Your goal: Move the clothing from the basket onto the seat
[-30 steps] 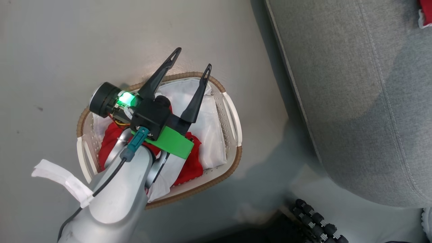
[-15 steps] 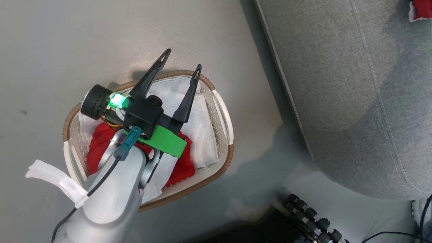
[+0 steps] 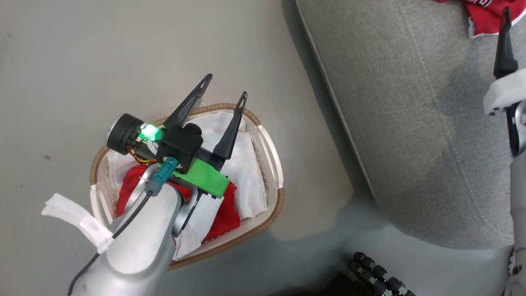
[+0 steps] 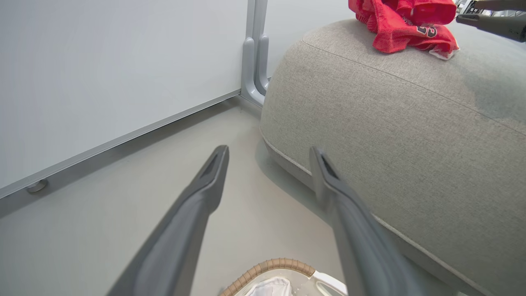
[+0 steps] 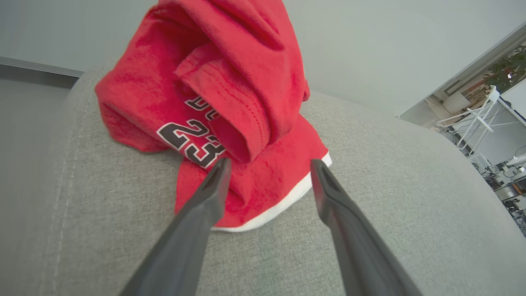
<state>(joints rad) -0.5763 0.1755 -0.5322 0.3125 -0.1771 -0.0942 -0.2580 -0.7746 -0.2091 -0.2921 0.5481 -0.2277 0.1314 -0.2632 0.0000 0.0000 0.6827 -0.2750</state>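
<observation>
The basket (image 3: pixel 263 224), white with a brown woven rim, stands on the floor left of the seat (image 3: pixel 411 123), a large grey sofa. Red clothing (image 3: pixel 224 211) with a white panel lies in the basket on the white liner (image 3: pixel 246 172), partly hidden by my left forearm. My left gripper (image 3: pixel 225 87) hovers open and empty above the basket's far rim. Another red garment (image 5: pixel 230 102), printed with a dark "23", lies crumpled on the sofa top (image 5: pixel 370 185). My right gripper (image 5: pixel 270 164) is open just short of it, holding nothing.
A white wall with a grey metal post (image 4: pixel 254 61) runs behind the sofa's end. A black ribbed roller (image 3: pixel 382 277) sits on the floor at the bottom. A strip of bare floor (image 3: pixel 316 135) separates basket and sofa.
The head camera has shifted, so the whole picture moved. My right gripper and more of the red garment on the sofa now show at the right edge. The left gripper stays open over the basket.
</observation>
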